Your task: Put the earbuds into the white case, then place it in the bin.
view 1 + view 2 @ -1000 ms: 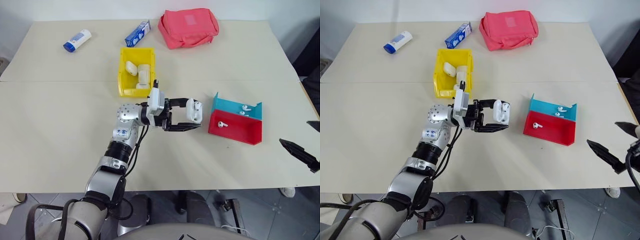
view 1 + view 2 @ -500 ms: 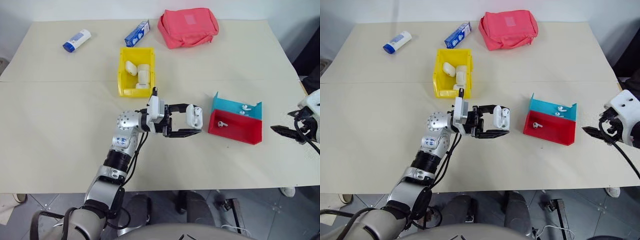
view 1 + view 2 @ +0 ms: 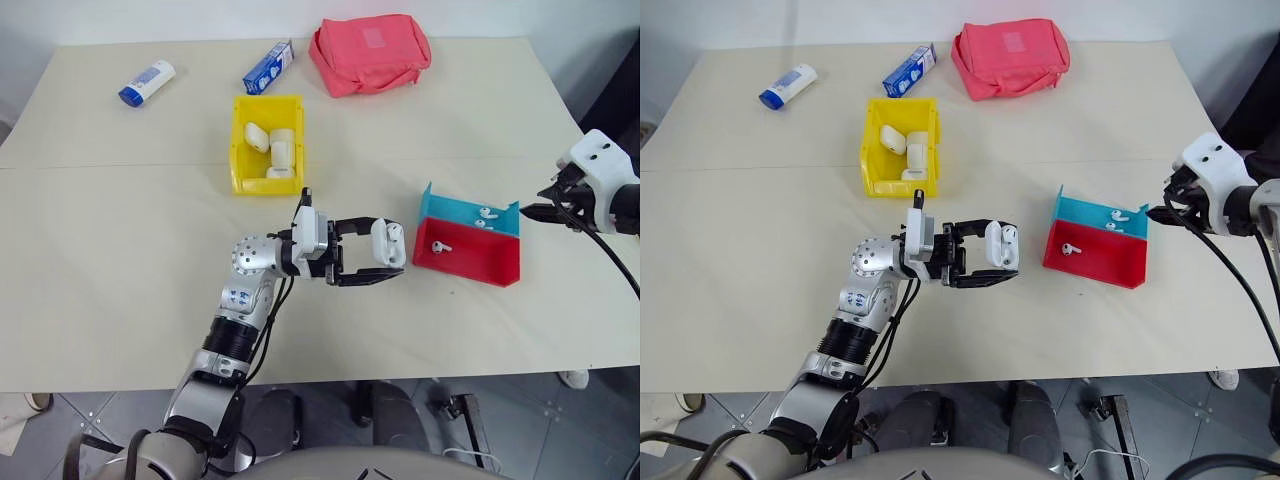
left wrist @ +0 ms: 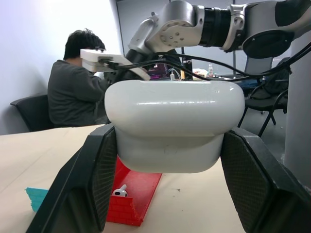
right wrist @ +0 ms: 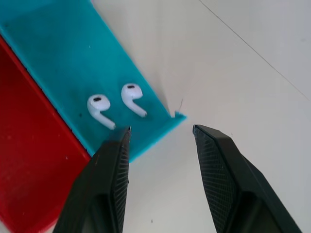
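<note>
White earbuds (image 5: 109, 104), two of them, lie side by side in the teal tray (image 3: 452, 208), at its right end; stems run roughly parallel, pointing toward the tray's near-right corner. One more earbud (image 3: 438, 247) sits in the red tray (image 3: 480, 268) that touches the teal one on its near side. Right gripper (image 3: 534, 211) hovers just beside the teal tray's right end, tips aimed left at it, fingers (image 5: 114, 170) partly apart with nothing between them; in the right wrist view the tray corner falls between the fingers and the pair lies just past the tips. So the pick target is left of that gripper, and the right arm is clearly the nearer one.

White case (image 3: 388, 243) is off the surface, clamped between the fingers of the left gripper (image 3: 383, 256), lid end up, left of the trays and near the middle of the surface. Whether the lid is open I cannot tell.

Yellow bin (image 3: 240, 150) stands farther back, left of the case, already holding several white cases.
</note>
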You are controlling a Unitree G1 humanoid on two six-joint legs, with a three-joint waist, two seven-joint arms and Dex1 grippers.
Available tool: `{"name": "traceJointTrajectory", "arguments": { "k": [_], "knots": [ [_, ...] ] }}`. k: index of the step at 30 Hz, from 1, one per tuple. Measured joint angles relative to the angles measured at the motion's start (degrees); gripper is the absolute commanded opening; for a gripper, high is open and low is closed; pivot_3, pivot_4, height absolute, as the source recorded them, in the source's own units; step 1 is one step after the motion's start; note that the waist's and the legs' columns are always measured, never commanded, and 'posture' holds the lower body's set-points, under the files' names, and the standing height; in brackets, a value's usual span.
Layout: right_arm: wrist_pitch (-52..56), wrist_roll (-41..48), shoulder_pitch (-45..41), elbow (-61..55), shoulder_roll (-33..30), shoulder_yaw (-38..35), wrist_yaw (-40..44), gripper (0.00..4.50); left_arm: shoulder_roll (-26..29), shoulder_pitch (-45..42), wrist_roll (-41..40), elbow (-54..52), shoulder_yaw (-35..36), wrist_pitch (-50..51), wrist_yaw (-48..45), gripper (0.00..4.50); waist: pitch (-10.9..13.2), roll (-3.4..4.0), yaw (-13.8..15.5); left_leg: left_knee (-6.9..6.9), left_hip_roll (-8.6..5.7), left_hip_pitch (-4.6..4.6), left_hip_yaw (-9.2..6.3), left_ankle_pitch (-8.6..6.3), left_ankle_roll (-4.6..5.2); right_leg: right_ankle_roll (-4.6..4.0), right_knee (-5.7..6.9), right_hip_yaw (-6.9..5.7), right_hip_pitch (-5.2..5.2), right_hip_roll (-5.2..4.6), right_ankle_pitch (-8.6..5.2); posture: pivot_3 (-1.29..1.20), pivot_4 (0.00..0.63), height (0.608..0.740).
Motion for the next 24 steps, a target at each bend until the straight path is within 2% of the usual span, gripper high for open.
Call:
{"name": "traceJointTrajectory", "arguments": {
  "k": [11, 24],
  "knots": [
    [-8.1, -8.3, -13.6, 18.5, 9.8, 9.3, 6.6, 2.08, 0.3, -0.1, -1.0, -0.5, -1.2, 0.6, -0.3, 2.8, 0.0, 0.11, -0.3, 0.0, -0.01, 0.01, 0.03, 0.14, -0.1, 0.03, 0.1, 0.01, 0.0, 0.04, 0.04, 0.0, 0.15, 0.74],
    [-15.5, -14.6, -20.3, 34.2, 14.5, 9.9, 6.7, 2.08, 1.3, -0.1, -1.5, -0.9, -2.0, 1.3, -1.1, 2.8, 0.0, 0.17, -0.8, -0.01, -0.01, 0.02, 0.04, 0.19, -0.19, 0.03, 0.13, 0.02, 0.0, 0.05, 0.04, 0.0, 0.15, 0.74]
  ]
}}
